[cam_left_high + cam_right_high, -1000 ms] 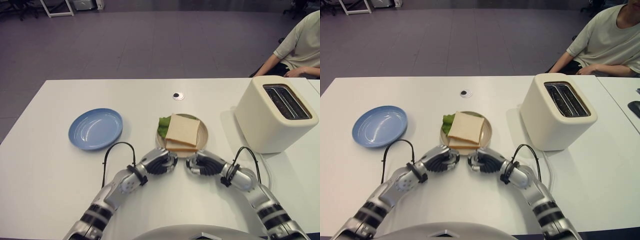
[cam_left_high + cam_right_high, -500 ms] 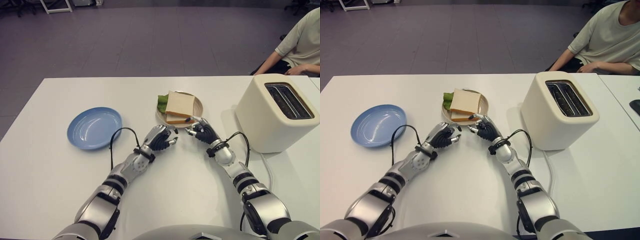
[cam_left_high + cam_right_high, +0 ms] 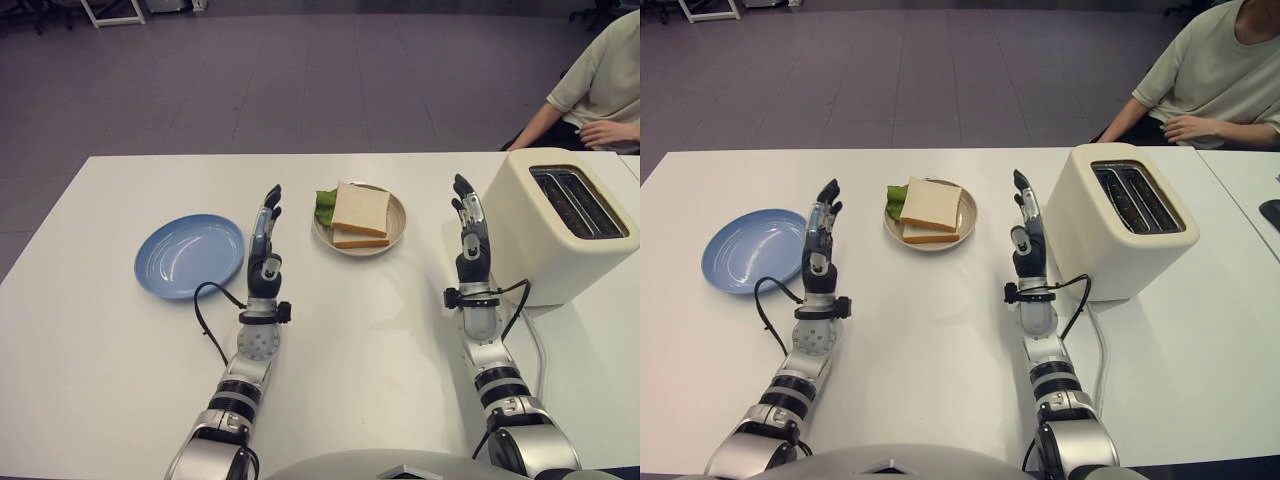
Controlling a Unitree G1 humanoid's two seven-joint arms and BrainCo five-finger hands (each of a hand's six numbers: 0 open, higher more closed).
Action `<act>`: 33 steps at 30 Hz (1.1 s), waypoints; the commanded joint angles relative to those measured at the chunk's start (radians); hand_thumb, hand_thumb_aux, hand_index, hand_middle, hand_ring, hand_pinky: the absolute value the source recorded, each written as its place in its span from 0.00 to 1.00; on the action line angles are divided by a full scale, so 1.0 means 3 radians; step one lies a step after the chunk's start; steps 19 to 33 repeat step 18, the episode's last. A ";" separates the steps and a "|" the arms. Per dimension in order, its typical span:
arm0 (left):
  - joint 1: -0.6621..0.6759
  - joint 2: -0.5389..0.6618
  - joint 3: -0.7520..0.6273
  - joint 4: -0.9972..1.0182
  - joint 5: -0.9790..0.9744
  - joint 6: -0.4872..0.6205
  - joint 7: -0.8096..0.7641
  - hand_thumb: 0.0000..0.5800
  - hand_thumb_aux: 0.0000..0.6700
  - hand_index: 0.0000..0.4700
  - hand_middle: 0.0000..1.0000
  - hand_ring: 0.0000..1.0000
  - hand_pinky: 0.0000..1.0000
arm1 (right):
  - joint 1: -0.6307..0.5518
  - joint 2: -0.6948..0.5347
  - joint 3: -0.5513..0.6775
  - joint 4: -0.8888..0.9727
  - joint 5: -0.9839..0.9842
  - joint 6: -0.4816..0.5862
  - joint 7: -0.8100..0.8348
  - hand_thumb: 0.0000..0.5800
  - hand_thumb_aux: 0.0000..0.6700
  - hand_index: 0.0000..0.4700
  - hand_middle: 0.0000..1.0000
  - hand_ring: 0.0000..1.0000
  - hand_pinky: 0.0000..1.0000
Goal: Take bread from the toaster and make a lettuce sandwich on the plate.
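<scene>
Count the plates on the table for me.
2. A blue plate lies on the left part of the table. A tan plate sits near the centre, left of the toaster, and holds the sandwich. None appears to be hidden.

Lettuce (image 3: pixel 897 198) mostly hidden under top bread slice (image 3: pixel 931 204), toaster (image 3: pixel 1105 245) slot interiors too dark to tell

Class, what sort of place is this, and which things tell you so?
Probably an office or lab room, not a home kitchen: a plain white table on a wide grey floor, holding a toaster, a blue plate and a sandwich plate.
</scene>
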 commanded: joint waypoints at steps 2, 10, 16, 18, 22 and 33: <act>0.0153 -0.0080 0.0191 0.0038 0.0273 0.0007 0.0157 0.00 0.00 0.00 0.00 0.00 0.00 | 0.0070 0.0018 0.0026 0.0027 -0.0083 -0.0067 0.0021 0.00 0.00 0.00 0.00 0.00 0.00; 0.0293 -0.0139 0.0236 0.0022 0.0385 0.0055 0.0109 0.00 0.00 0.00 0.00 0.00 0.00 | 0.0044 0.0070 0.0093 0.0159 -0.0118 -0.0203 0.0057 0.00 0.00 0.00 0.00 0.00 0.00; 0.0272 -0.0192 0.0282 0.0025 0.0290 -0.0096 0.0062 0.00 0.00 0.00 0.00 0.00 0.00 | 0.0108 0.0074 0.0079 0.0124 -0.0054 -0.0279 0.0114 0.00 0.00 0.00 0.00 0.00 0.00; 0.0295 -0.0191 0.0226 0.0027 0.0190 -0.0100 -0.0088 0.00 0.00 0.00 0.00 0.00 0.00 | 0.0127 0.0081 0.0071 0.0111 -0.0022 -0.0286 0.0144 0.00 0.00 0.00 0.00 0.00 0.00; 0.0295 -0.0191 0.0226 0.0027 0.0190 -0.0100 -0.0088 0.00 0.00 0.00 0.00 0.00 0.00 | 0.0127 0.0081 0.0071 0.0111 -0.0022 -0.0286 0.0144 0.00 0.00 0.00 0.00 0.00 0.00; 0.0295 -0.0191 0.0226 0.0027 0.0190 -0.0100 -0.0088 0.00 0.00 0.00 0.00 0.00 0.00 | 0.0127 0.0081 0.0071 0.0111 -0.0022 -0.0286 0.0144 0.00 0.00 0.00 0.00 0.00 0.00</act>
